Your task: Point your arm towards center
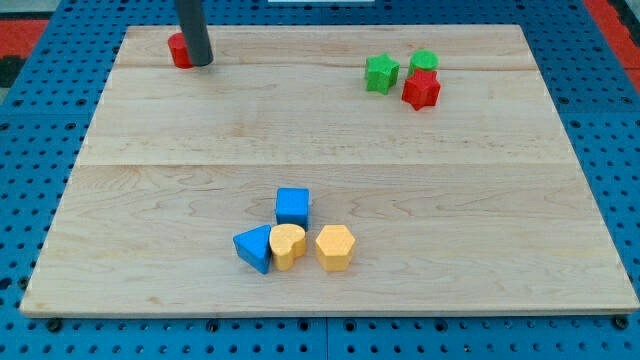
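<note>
My dark rod comes down at the view's top left, and my tip (200,62) rests on the wooden board (320,130) right beside a red block (179,50), which the rod partly hides. At the top right sit a green star block (381,73), a green round block (424,62) and a red star block (421,89), close together. Near the bottom middle lie a blue cube (292,206), a blue triangular block (254,247), a yellow heart-shaped block (288,245) and a yellow hexagonal block (335,247), all clustered. My tip is far from both clusters.
The board lies on a blue pegboard surface (40,200) that surrounds it on all sides. A red area shows at the view's top corners.
</note>
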Tool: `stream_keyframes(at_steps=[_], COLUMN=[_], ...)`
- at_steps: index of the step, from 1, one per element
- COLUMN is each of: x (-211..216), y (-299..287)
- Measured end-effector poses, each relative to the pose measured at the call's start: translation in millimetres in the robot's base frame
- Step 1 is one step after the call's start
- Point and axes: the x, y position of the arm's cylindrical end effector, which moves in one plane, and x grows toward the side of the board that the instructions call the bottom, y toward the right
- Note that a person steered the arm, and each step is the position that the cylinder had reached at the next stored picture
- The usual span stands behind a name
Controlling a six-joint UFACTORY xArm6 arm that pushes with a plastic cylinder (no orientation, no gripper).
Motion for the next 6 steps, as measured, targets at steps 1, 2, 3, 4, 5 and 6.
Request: stream_keyframes(at_steps=[1, 2, 3, 4, 5, 6], x=[0.0, 2.6, 2.6, 1.3, -46.0, 42.7], y=[-0.4, -17.6, -17.6, 33.9, 97.9, 133.8])
